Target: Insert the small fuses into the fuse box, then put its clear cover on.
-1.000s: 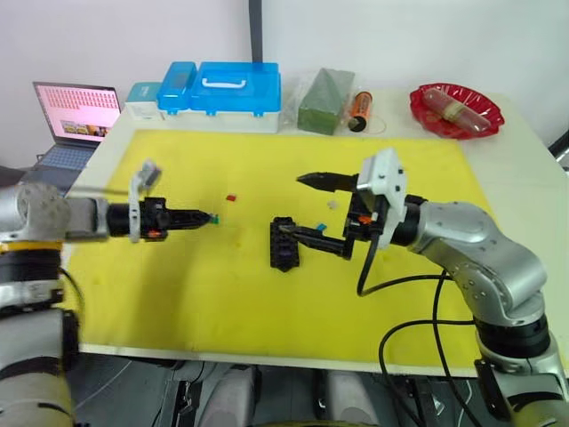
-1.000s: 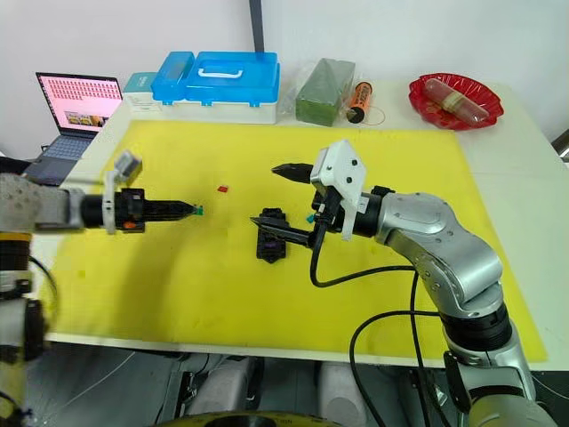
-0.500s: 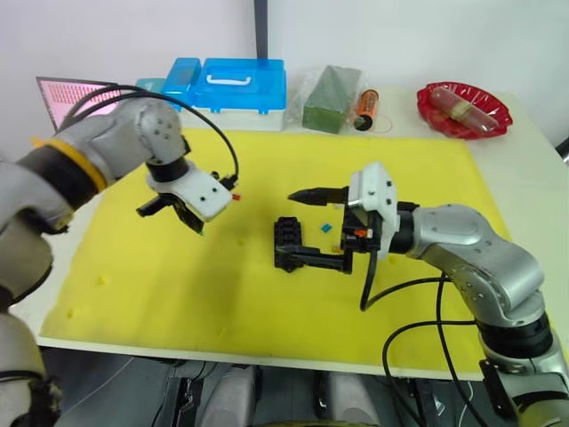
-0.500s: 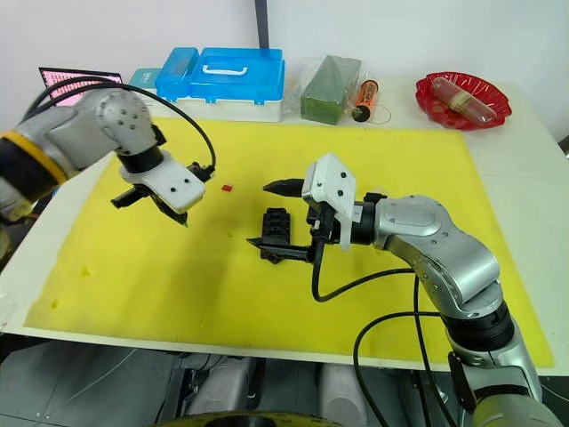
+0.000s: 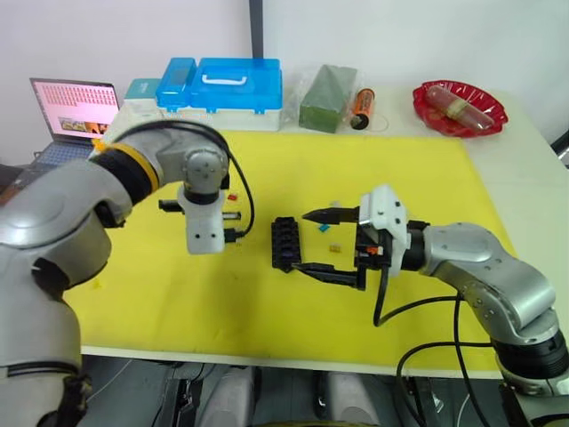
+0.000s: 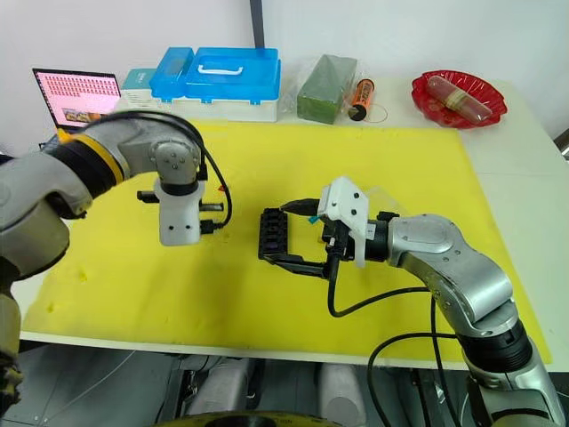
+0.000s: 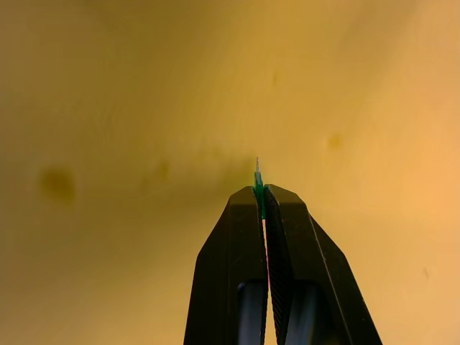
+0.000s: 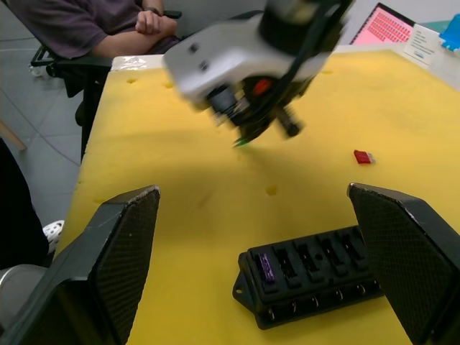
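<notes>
Left gripper (image 7: pixel 260 195) now points down left of fuse box (image 5: pixel 284 243), pinching green fuse (image 7: pixel 257 181); right gripper (image 8: pixel 255 208) spread wide around fuse box.

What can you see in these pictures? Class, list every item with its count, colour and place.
mat: one, yellow, covering the table
fuse box: one, black, mid-mat
purple fuse: one, seated in the fuse box
red fuse: one, loose on the mat
green fuse: one, in the left gripper
storage case: one, blue lid, behind the mat
laptop: one, open, far left
block: one, green, bagged, beside the case
dish: one, red, far right
person: one, seated beyond the table
left gripper: black jaws shut on the green fuse
right gripper: black jaws open, beside the fuse box
</notes>
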`<act>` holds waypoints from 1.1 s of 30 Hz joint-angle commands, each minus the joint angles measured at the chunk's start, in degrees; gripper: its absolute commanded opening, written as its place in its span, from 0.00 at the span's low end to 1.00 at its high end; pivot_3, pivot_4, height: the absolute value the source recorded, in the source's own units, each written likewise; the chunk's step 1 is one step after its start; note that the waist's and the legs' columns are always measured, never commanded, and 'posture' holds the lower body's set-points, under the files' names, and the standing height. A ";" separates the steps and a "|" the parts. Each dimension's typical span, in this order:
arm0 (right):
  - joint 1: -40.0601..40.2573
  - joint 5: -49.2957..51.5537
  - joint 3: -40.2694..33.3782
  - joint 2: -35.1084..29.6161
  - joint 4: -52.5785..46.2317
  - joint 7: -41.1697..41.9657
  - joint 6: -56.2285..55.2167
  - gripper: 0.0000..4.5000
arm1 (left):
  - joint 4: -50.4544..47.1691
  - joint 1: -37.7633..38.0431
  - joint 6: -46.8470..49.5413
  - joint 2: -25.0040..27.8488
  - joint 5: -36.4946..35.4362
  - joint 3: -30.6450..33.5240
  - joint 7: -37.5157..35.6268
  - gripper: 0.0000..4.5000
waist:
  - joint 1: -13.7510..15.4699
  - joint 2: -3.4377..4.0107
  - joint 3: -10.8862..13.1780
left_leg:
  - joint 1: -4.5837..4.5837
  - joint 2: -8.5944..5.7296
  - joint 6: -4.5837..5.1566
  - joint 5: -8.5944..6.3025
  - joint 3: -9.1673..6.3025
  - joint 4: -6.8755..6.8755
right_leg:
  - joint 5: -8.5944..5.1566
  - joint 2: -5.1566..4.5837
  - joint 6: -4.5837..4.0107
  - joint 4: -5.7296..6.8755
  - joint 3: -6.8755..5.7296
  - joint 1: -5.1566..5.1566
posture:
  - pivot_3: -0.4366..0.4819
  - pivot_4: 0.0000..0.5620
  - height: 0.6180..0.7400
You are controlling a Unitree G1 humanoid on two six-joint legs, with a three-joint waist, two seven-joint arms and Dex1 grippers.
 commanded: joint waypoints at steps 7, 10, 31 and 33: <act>-1.51 2.82 -0.95 0.03 -1.31 -0.47 1.62 1.00 | -3.84 1.35 0.73 -0.67 4.28 5.82 -0.28 0.11 | 0.21 0.01 -0.01 | -0.02 0.00 0.19 -0.11 -0.11 0.40 | 0.01 0.02 0.04 0.08 -0.02 0.14 | 0.48 0.27 1.00; -3.49 3.48 -0.56 0.36 -0.51 -0.34 2.49 1.00 | -3.82 1.72 1.05 -1.53 4.54 7.66 -0.28 0.29 | 0.24 0.01 -0.01 | -0.08 -0.02 0.27 -0.16 -0.17 0.54 | 0.03 0.01 0.10 0.08 -0.02 0.14 | 0.48 0.27 1.00; -10.95 5.07 -0.63 -2.00 5.38 4.85 4.03 1.00 | -15.97 13.45 49.52 16.56 -19.62 32.38 -0.28 1.00 | -1.77 0.07 0.02 | 0.00 -0.01 0.32 -0.19 -0.16 0.59 | -0.01 0.03 0.15 0.51 0.10 0.01 | 0.48 0.27 1.00; -11.39 4.89 -0.12 -1.76 5.22 4.88 4.05 1.00 | -18.83 16.65 57.18 19.10 -22.36 37.67 -0.28 1.00 | -1.67 0.06 0.03 | -0.01 0.00 0.32 -0.19 -0.17 0.60 | -0.07 0.03 0.12 0.65 0.12 -0.06 | 0.48 0.27 1.00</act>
